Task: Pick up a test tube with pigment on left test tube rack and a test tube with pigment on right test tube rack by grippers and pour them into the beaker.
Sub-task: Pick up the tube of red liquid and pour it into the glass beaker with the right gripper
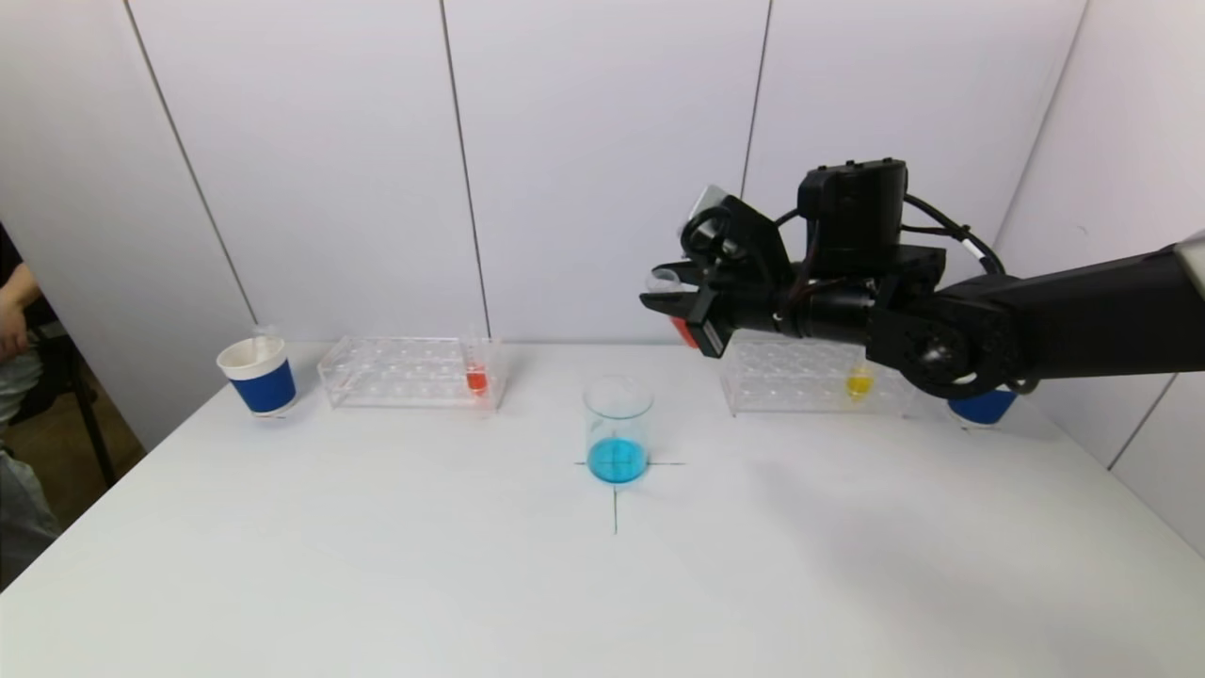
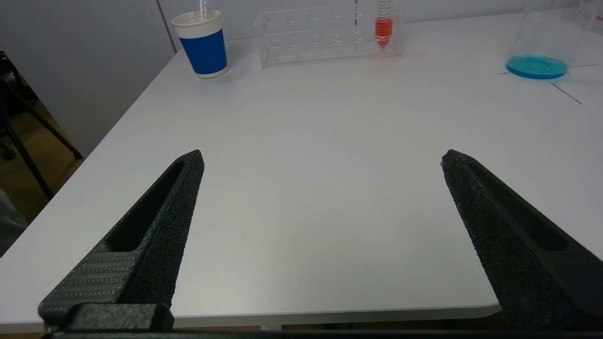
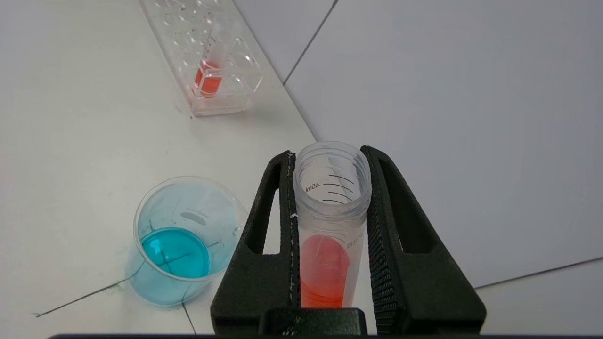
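Note:
My right gripper is shut on a clear test tube with red pigment, held tilted in the air above and to the right of the beaker, which holds blue liquid and stands on a cross mark; it also shows in the right wrist view. The left rack holds a tube with red pigment, seen too in the left wrist view. The right rack holds a tube with yellow pigment. My left gripper is open and empty, in the air by the table's front left edge.
A blue and white paper cup stands left of the left rack. Another blue cup is partly hidden behind my right arm. A person sits at the far left edge. White wall panels stand behind the table.

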